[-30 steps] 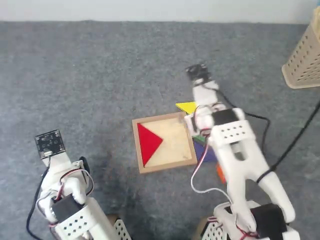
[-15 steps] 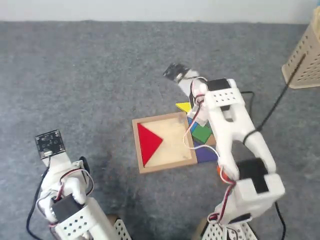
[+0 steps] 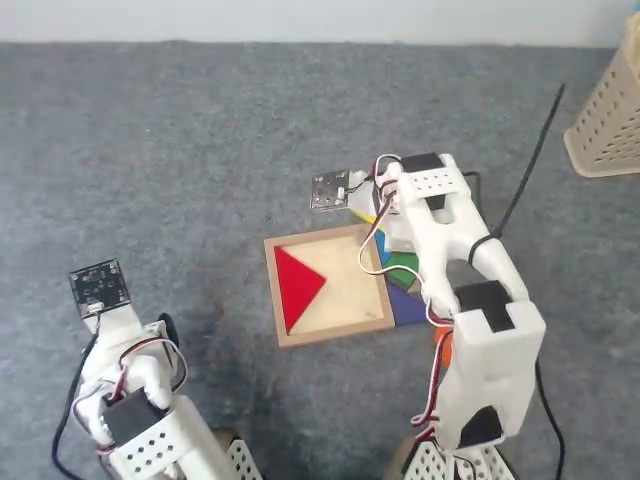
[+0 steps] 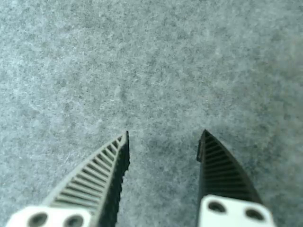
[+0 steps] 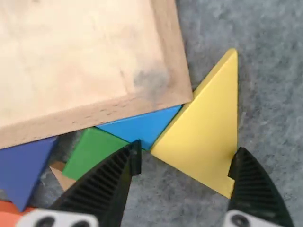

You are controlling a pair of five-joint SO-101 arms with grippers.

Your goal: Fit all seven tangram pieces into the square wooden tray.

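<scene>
Two white arms stand at a table covered in grey felt (image 3: 180, 150). The right arm (image 3: 470, 300) stretches out over the far right corner of the square wooden tray (image 3: 335, 332), while the left arm (image 3: 130, 390) sits folded back, well apart from it. The tray lies between the arms and holds one large red triangle (image 3: 295, 285), flat against the side nearer the left arm.

The right gripper (image 5: 188, 150) hangs low with its jaws spread wide on either side of a yellow triangle (image 5: 203, 137). That triangle lies on the felt just outside the tray's corner; whether the fingers touch it I cannot tell. A light blue triangle (image 5: 137, 127), a green piece (image 5: 92, 151) and a dark blue piece (image 5: 23, 165) crowd along the tray's outer wall, with an orange piece (image 3: 442, 345) beyond.

The left gripper (image 4: 164, 134) is parted too, over bare felt.
</scene>
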